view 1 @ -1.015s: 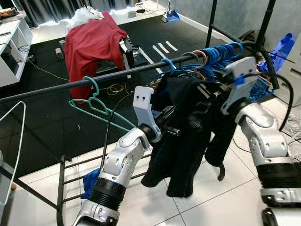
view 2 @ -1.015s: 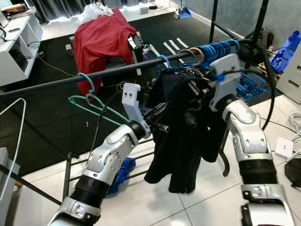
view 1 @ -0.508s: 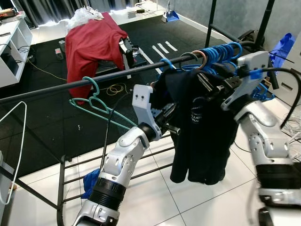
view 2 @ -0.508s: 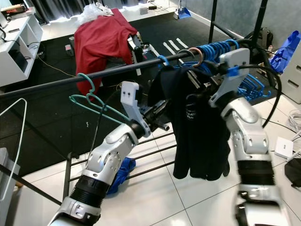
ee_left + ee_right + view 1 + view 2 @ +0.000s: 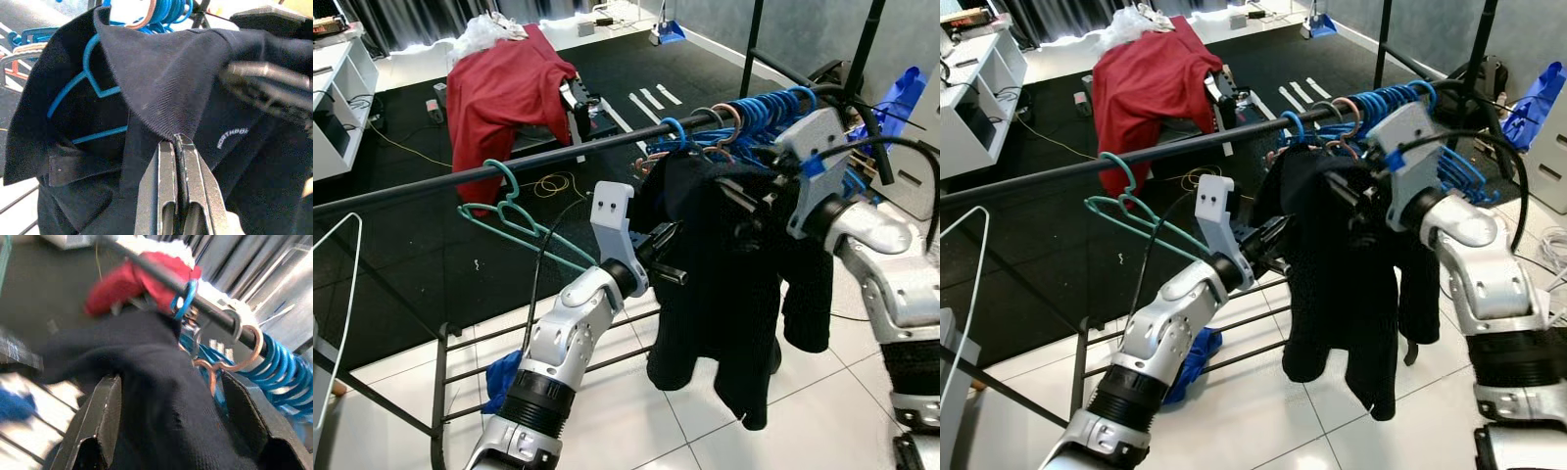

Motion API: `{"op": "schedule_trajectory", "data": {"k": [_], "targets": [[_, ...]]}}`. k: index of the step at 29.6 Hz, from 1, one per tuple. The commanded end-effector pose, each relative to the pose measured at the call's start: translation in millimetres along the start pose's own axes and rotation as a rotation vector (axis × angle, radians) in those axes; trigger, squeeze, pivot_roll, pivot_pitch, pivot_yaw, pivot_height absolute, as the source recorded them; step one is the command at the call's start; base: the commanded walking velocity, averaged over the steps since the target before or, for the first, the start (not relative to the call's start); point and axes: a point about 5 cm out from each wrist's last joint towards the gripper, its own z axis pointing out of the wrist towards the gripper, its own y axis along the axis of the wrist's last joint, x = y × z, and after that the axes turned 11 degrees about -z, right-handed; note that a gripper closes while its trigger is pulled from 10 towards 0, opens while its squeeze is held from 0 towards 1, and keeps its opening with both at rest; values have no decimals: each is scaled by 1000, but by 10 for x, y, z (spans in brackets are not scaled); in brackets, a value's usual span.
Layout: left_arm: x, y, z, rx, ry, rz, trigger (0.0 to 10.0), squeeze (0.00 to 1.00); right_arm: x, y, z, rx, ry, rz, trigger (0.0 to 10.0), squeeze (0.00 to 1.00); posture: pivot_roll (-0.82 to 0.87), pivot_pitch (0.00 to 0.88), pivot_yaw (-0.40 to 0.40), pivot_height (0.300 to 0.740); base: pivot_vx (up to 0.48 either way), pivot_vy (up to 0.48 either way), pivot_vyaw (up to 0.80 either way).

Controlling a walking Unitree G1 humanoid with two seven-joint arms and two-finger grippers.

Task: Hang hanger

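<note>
A black polo shirt (image 5: 724, 294) hangs on a blue hanger (image 5: 93, 83). The hanger's hook (image 5: 674, 132) is over the black rail (image 5: 431, 181). My left gripper (image 5: 176, 142) is shut, pinching the edge of the shirt's collar, just left of the shirt (image 5: 672, 273). My right gripper (image 5: 171, 396) is at the shirt's right shoulder, below the rail (image 5: 756, 196). Its fingers (image 5: 100, 421) are spread wide on either side of the bunched cloth. The shirt hangs twisted, with its hem low on the right.
A bunch of blue hangers (image 5: 769, 113) crowds the rail to the right. A teal hanger (image 5: 514, 220) hangs to the left and a white one (image 5: 342, 294) at far left. Behind lies a red cloth (image 5: 504, 88). A blue cloth (image 5: 504, 377) lies by the rack's low bars (image 5: 607, 333).
The shirt has swung from hanging flat with its logo showing to hanging twisted and lower. My right arm has moved a little. The left arm has barely moved.
</note>
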Motion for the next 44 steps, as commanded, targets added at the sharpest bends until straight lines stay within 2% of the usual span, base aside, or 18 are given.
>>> {"op": "schedule_trajectory", "data": {"k": [1,7,8,11,16,20,23,25,26,27,28,30,33,36,38,41,43,44], "targets": [[-11,-59,-1,16,6,-20,0,0,65,-56,14,22,36,-106,10000,0,-169,99,110,740,0,0,0],[-35,-9,6,7,-34,-28,0,0,59,-105,0,65,16,-72,10000,0,-168,101,111,740,0,0,0],[-25,36,6,-1,-38,-20,10000,969,95,-116,-11,82,28,-55,10000,0,-165,102,114,740,0,0,0],[-9,59,4,-6,-29,-10,10000,1000,117,-125,-16,92,38,-50,10000,0,-165,102,115,740,0,0,0],[11,70,-1,-11,-18,-4,10000,1000,168,-195,-35,126,84,-24,10000,0,-165,104,116,740,0,0,0],[22,75,-3,-11,-11,5,10000,1000,241,-170,-76,87,158,76,10000,0,-164,104,114,740,0,0,0],[35,64,-20,2,-6,14,10000,1000,257,-44,-130,-19,226,234,10000,0,-163,105,115,740,0,0,0],[34,57,-27,8,-8,14,10000,1000,249,-36,-139,-23,230,250,10000,0,-163,105,115,740,0,0,0],[31,52,-43,15,-16,9,10000,216,232,-78,-143,8,219,231,10000,0,-167,106,116,740,0,0,0],[31,52,-43,15,-16,9,10000,216,232,-78,-143,8,219,231,10000,0,-167,106,116,740,0,0,0],[22,68,-73,17,-37,-12,10000,0,220,-153,-140,58,196,203,10000,0,-169,107,117,740,0,0,0],[16,81,-93,17,-53,-28,10000,0,212,-203,-138,92,180,183,10000,0,-169,107,117,740,0,0,0],[78,320,-273,-44,-125,-158,10000,0,164,-310,-95,139,70,183,10000,0,-158,108,118,740,0,0,0],[97,377,-318,-57,-139,-178,10000,0,148,-327,-87,146,43,192,10000,0,-158,108,118,740,0,0,0],[208,525,-477,-74,-161,-212,10000,0,66,-386,-32,130,-103,293,10000,0,-154,107,116,740,0,0,0],[239,566,-534,-74,-172,-221,10000,0,47,-403,-12,118,-152,340,10000,0,-154,107,116,740,0,0,0],[256,589,-649,-41,-202,-218,10000,0,104,-421,59,70,-197,492,10000,0,-144,106,112,740,0,0,0],[256,589,-649,-41,-202,-218,10000,0,104,-421,59,70,-197,492,10000,0,-144,106,112,740,0,0,0]]}}
